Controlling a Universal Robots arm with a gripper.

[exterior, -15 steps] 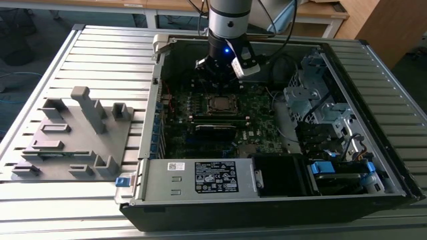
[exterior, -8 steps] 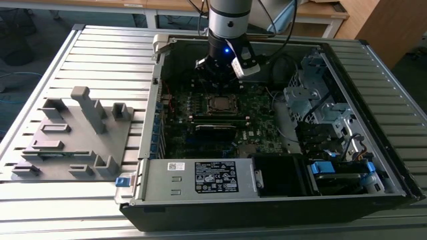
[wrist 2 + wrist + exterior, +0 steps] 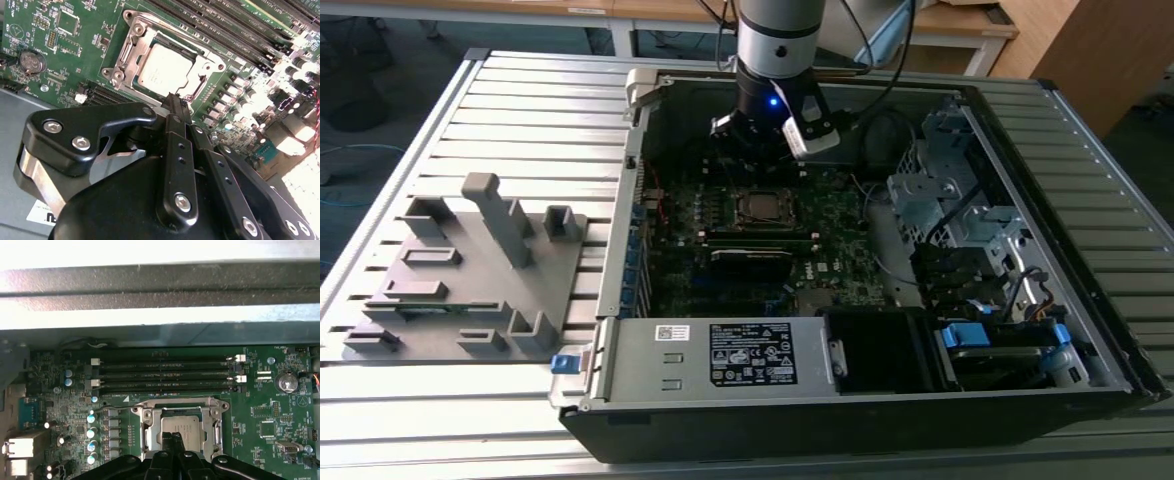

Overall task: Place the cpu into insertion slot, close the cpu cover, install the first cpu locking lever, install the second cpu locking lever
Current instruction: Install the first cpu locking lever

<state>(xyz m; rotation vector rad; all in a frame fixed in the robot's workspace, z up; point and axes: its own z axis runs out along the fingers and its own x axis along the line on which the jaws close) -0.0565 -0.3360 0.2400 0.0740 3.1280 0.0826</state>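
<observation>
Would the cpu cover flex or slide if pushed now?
The cpu cover is a thin metal frame, so probably light and slightly springy. It lies flat around the cpu on the board, so a push likely won't slide it. Its bare metal looks slippery.

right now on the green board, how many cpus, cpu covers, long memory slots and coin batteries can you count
cpu: 1
cpu cover: 1
long memory slots: 8
coin battery: 1
total: 11
</observation>
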